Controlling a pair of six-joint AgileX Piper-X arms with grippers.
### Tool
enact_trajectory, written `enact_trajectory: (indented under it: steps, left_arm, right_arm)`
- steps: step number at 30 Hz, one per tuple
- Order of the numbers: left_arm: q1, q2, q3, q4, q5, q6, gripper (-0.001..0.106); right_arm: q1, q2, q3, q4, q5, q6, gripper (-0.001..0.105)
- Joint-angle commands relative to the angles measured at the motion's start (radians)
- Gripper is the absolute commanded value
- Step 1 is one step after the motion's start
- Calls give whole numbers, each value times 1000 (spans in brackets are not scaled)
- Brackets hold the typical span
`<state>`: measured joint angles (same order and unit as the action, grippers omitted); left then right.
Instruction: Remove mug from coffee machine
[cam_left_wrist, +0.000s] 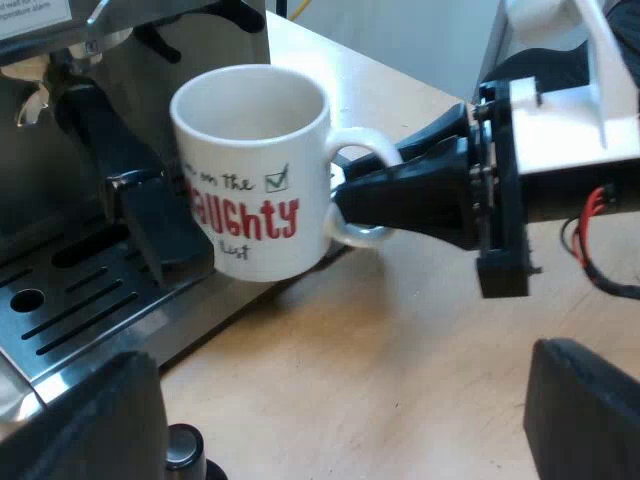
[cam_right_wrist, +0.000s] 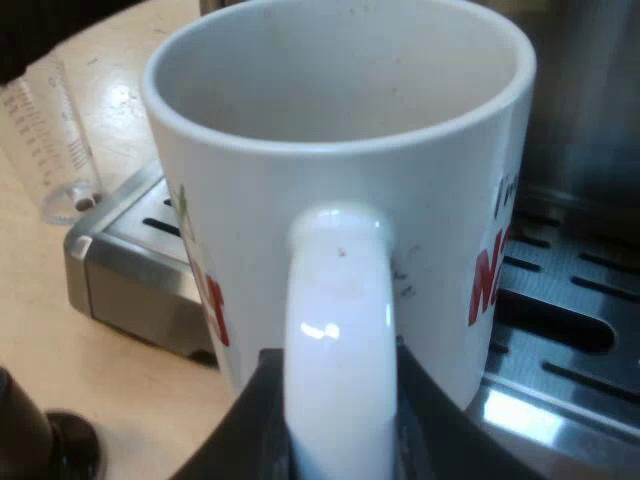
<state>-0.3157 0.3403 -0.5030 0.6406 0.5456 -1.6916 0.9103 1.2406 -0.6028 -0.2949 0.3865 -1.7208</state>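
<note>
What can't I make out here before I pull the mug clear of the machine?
Inside bottom of the white ceramic mug with red lettering: hidden by its own wall in both wrist views; contents unknown.
Mug base over the slotted steel drip tray: right wrist view, covered by the mug handle and right gripper; contact unclear.
Small dark round object: left wrist view, cut off by the picture's edge; unidentifiable.
</note>
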Motion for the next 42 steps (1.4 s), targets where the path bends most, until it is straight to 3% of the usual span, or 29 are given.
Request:
enact_trajectory:
  steps: [1, 17, 28, 33, 42]
  left_arm:
    - [-4, -1, -2, -19, 13, -11, 79]
    - [-4, -1, -2, -71, 88, -38, 79]
    - [-4, -1, -2, -70, 88, -38, 79]
    - [-76, -1, -2, -70, 88, -38, 79]
    - [-144, -1, -2, -70, 65, -28, 79]
  right_arm:
    - [2, -53, -8, 36, 6, -6, 0]
    - [2, -316, -8, 356, 67, -3, 0]
    - [2, -530, -8, 567, 111, -1, 0]
    - [2, -621, -8, 678, 179, 64, 0]
    - [2, -730, 71, 703, 312, 74, 0]
